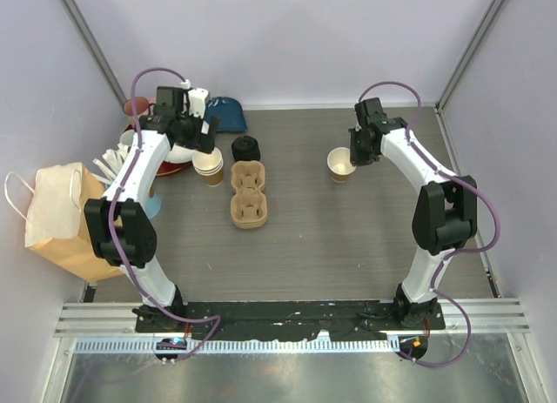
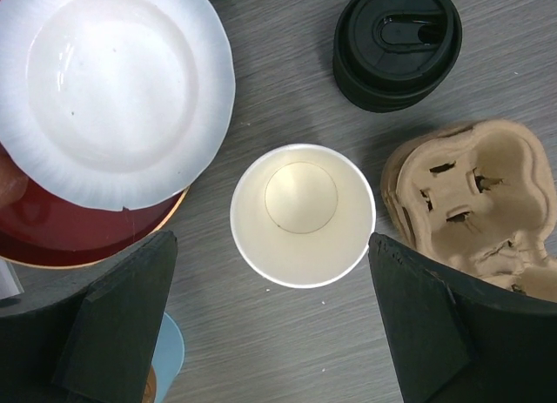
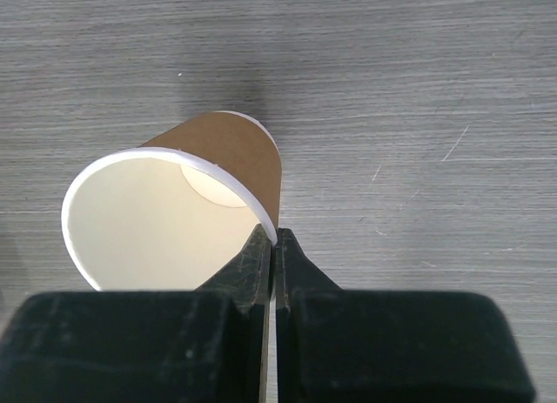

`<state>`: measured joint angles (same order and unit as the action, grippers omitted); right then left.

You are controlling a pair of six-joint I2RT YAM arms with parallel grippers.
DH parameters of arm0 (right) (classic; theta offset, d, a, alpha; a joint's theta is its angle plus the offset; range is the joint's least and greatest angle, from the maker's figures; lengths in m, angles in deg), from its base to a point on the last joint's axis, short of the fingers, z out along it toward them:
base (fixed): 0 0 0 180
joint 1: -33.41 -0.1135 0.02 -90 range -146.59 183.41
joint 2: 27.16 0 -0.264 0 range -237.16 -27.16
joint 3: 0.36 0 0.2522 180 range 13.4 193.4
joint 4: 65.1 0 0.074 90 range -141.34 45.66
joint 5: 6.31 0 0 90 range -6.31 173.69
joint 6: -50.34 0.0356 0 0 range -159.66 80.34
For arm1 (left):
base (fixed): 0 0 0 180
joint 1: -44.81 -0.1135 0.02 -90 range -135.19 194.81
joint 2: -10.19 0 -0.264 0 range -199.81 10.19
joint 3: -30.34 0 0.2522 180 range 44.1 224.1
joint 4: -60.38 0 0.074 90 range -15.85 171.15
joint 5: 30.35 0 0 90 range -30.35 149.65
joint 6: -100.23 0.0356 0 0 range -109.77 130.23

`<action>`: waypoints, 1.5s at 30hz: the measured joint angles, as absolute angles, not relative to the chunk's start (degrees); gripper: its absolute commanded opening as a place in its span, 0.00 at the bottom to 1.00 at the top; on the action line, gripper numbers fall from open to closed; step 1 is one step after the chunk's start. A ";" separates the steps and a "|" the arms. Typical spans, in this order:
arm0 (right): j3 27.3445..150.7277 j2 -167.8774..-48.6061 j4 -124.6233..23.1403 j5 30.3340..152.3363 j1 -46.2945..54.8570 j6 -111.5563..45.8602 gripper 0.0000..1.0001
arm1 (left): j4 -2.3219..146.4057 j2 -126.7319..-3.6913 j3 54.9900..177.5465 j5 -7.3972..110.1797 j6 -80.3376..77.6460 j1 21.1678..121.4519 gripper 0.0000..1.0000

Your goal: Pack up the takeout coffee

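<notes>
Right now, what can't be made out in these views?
- Left wrist view: what sits under the black lid, covered by the lid itself.
- Left wrist view: most of the red plate, under the white plate.
- Right wrist view: whether the tilted cup touches the table, hidden by the cup's body.

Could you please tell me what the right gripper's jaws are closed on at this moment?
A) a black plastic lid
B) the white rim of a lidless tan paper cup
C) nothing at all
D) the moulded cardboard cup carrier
B: the right wrist view shows the right gripper with its jaws shut on the white rim of the lidless tan paper cup.
</notes>
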<state>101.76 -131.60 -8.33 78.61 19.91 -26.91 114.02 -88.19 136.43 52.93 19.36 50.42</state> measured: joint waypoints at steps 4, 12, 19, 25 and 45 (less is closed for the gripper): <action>102.24 -134.07 -7.79 80.25 20.87 -27.30 0.04 | 114.24 -90.07 137.00 52.28 19.80 50.39 0.93; 103.22 -137.51 -6.87 81.78 22.34 -27.39 0.49 | 114.92 -91.54 137.16 51.97 21.41 50.39 0.74; 103.22 -137.20 -6.15 82.33 22.27 -27.50 0.58 | 115.16 -92.83 138.03 51.95 23.16 50.00 0.65; 103.22 -133.70 -5.78 82.28 22.23 -27.54 0.58 | 115.14 -97.68 140.39 52.80 24.21 49.65 0.57; 103.18 -129.07 -5.40 82.20 22.23 -27.78 0.57 | 115.12 -100.22 140.83 54.83 25.92 49.65 0.00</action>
<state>103.18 -129.07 -5.40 82.20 22.23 -27.78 115.12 -100.22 140.83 54.83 25.92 49.65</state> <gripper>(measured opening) 0.572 0.012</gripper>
